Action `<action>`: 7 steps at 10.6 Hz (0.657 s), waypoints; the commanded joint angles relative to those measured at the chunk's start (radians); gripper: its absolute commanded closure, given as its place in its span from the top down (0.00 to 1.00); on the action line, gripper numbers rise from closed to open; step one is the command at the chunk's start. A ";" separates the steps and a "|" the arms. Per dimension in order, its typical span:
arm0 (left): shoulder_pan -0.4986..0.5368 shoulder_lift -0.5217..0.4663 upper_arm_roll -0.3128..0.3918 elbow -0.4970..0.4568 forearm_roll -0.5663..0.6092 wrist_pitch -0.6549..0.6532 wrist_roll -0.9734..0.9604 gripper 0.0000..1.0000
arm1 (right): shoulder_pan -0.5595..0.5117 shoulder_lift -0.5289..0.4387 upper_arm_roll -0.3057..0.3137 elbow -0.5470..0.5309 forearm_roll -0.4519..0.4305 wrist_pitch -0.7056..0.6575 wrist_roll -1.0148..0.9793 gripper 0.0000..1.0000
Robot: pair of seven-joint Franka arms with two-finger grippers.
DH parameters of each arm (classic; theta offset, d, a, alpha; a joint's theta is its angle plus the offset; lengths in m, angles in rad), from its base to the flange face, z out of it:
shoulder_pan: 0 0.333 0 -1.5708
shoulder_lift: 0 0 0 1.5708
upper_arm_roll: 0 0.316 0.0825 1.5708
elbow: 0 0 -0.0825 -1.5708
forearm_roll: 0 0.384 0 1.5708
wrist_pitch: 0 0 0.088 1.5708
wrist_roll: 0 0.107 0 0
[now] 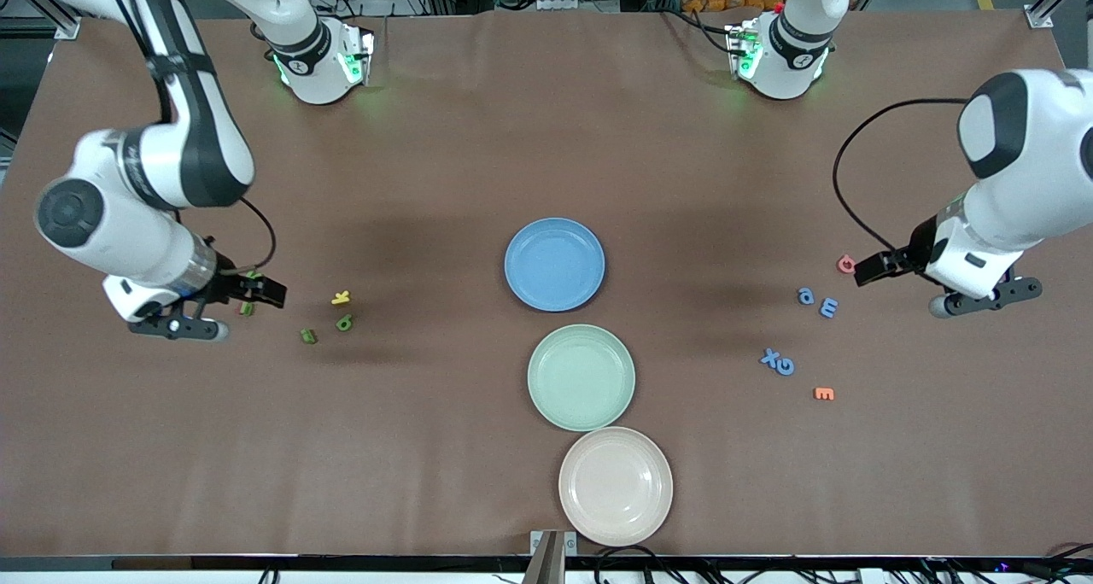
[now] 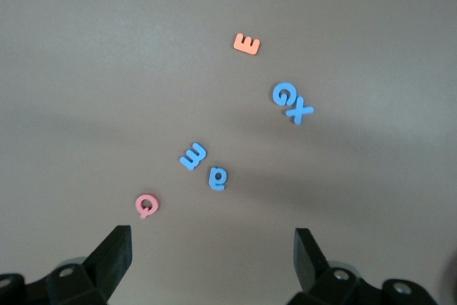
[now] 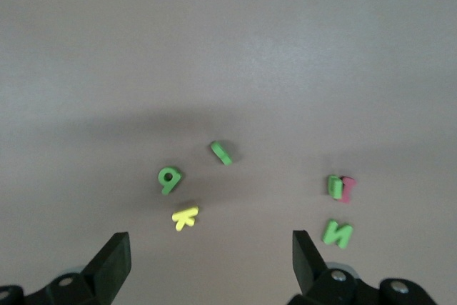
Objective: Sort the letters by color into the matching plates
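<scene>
Nearest the camera, the beige-pink plate (image 1: 616, 485) is a decoy. Both claws, left claw (image 2: 212, 251) and right claw (image 3: 211, 251), hang released and empty over the table (image 1: 427, 447) ends. Blue letters (image 2: 207, 166) neighbour a pink Q (image 2: 146, 205), green letters (image 3: 193, 166) a yellow K (image 3: 185, 217), risking wrong picks; blue plate (image 1: 554, 264) and green plate (image 1: 581, 377) wait centrally.

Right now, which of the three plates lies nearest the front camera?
The beige-pink plate; the pale green plate and blue plate lie farther away.
</scene>
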 commanded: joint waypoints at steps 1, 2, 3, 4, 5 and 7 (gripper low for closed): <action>-0.011 0.094 -0.005 0.007 0.031 0.110 -0.167 1.00 | 0.015 0.099 -0.001 0.018 0.005 0.090 0.007 1.00; -0.023 0.123 -0.003 0.007 0.031 0.140 -0.238 1.00 | 0.028 0.127 -0.002 0.016 -0.004 0.125 0.005 1.00; -0.031 0.157 -0.003 0.007 0.042 0.169 -0.336 1.00 | 0.033 0.161 -0.002 0.021 -0.012 0.136 -0.030 1.00; -0.052 0.199 -0.003 0.011 0.053 0.216 -0.445 1.00 | 0.030 0.184 -0.002 0.016 -0.010 0.188 -0.080 0.92; -0.072 0.245 -0.003 0.018 0.065 0.276 -0.560 1.00 | 0.021 0.190 -0.001 -0.004 -0.007 0.234 -0.081 0.87; -0.082 0.325 -0.003 0.057 0.099 0.329 -0.709 1.00 | 0.016 0.202 -0.002 -0.019 0.002 0.269 -0.076 0.88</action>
